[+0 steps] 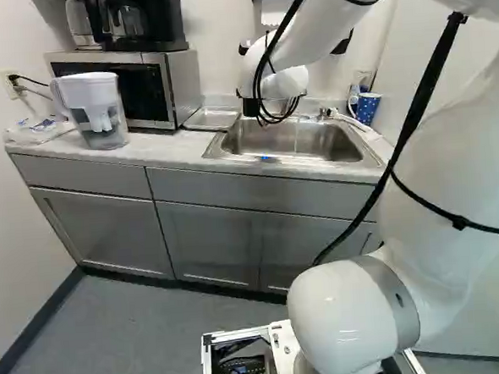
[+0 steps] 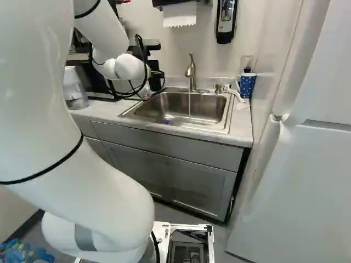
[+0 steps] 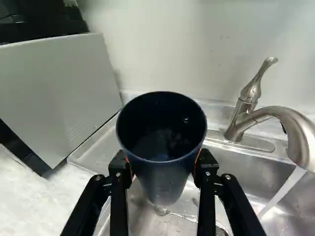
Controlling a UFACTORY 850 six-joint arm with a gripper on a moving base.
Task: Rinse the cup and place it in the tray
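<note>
Cup: dark blue (image 3: 162, 169), round-mouthed, narrowing toward its base; glossy, with a small bright glint on the inner wall.
Cup's pose: roughly upright, mouth up, pinched from two opposite sides in the tool (image 2: 156, 74).
Cup's place: raised over the sink (image 1: 315, 145), toward the tray side.
Tray: shallow, grey, low-rimmed (image 1: 211, 119).
Tray's place: flat on the bench (image 1: 167, 150), between microwave (image 1: 184, 85) and sink.

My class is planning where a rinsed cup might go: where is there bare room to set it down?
Bare counter shows between the pitcher and the sink, in front of the microwave. The tray beside the sink shows bare metal too, though the cup hides part. It is crowded around the faucet and the polka-dot mug.
</note>
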